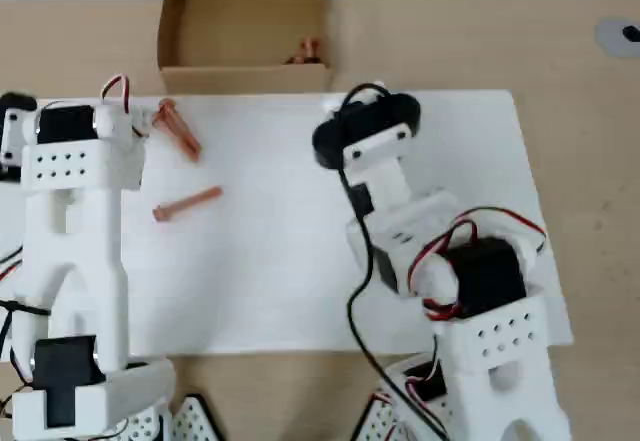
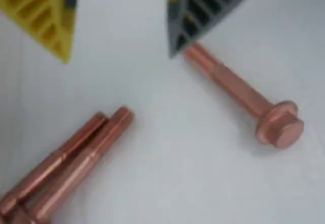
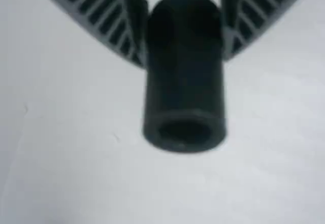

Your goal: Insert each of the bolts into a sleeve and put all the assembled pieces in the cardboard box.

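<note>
I see my left end effector [image 2: 119, 54] open, ribbed yellow and dark fingers [image 2: 40, 16] apart over the white sheet [image 2: 167, 148], the dark tip just beside the smooth shank of a copper-coloured, flange-headed bolt [image 2: 238, 94]; two more bolts [image 2: 66, 168] lie touching side by side. My right end effector [image 3: 184, 56] grips a matte black cylindrical sleeve [image 3: 184, 112], and the cardboard box [image 1: 180, 31] on the worktop [image 1: 560, 41] holds copper pieces [image 1: 305, 53].

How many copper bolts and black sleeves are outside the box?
copper bolts: 3, two side by side and one alone on the white sheet
black sleeve: 1, held in the right pincer
Total: 4
</note>
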Controlling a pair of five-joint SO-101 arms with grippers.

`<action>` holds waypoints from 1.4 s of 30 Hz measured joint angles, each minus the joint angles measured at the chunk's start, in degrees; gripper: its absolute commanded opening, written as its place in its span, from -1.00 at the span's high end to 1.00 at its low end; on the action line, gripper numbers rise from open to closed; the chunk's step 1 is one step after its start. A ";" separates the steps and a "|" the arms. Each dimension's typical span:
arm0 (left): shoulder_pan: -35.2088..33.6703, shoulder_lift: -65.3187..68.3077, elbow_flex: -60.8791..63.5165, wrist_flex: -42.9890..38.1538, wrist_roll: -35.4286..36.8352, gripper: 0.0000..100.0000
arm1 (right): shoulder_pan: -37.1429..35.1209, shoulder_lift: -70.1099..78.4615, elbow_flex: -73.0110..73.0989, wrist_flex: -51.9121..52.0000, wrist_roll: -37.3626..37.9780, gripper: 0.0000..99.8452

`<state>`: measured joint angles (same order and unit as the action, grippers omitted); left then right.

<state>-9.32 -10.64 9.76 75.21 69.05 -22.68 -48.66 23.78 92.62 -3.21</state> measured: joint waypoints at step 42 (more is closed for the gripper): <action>5.80 -5.80 21.27 -6.68 19.43 0.72 | 0.00 6.24 0.53 1.85 0.00 0.98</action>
<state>-3.52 -16.44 31.03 68.53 88.48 -22.68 -42.42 24.31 94.46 -3.21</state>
